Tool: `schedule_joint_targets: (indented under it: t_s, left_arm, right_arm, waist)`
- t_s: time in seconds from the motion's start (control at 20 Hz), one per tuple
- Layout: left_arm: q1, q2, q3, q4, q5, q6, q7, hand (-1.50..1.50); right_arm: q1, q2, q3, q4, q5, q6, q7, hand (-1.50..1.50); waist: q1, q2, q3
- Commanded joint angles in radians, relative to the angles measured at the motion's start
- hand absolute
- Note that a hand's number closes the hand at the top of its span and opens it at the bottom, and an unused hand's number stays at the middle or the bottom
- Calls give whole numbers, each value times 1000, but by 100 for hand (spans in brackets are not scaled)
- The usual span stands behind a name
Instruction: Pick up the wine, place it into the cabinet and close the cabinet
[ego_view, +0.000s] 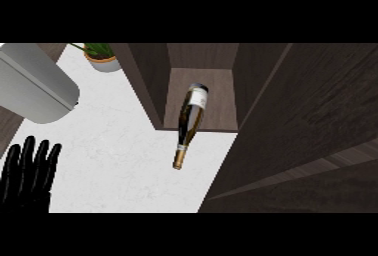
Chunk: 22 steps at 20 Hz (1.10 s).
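Observation:
A dark wine bottle (189, 122) with a white label and gold-foiled neck lies tilted across the front lip of the open cabinet (201, 75). Its base rests inside on the cabinet's wooden floor, and its neck sticks out over the white counter (125, 165). My left hand (29, 172) rests at the lower left with its fingers straight and pointing up, well apart from the bottle. The right hand does not show. The cabinet's dark door (310, 130) stands open at the right and fills that side of the view.
A grey rounded appliance (33, 85) sits at the upper left. A small potted plant (102, 57) stands at the back, left of the cabinet's side wall (144, 85).

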Motion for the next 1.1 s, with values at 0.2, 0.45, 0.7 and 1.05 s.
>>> schedule_joint_targets:
  t_s: [0.2,0.45,0.7,1.05]
  left_arm:
    - [90,86,124,-53,95,-124,0,-150]
    - [103,129,194,-22,139,-215,-1,-150]
    - [73,144,256,-13,202,-259,16,-150]
    - [70,173,326,46,253,-343,33,-150]
  right_arm:
    - [-328,89,160,146,12,-296,-1,150]
    - [-563,88,140,249,-39,-437,45,150]
    - [-819,90,26,462,-173,-545,19,150]
    - [-1189,92,-114,822,-375,-578,-57,150]
  waist:
    - [30,5,1]
    - [29,5,0]
    - [49,13,0]
    - [54,19,2]
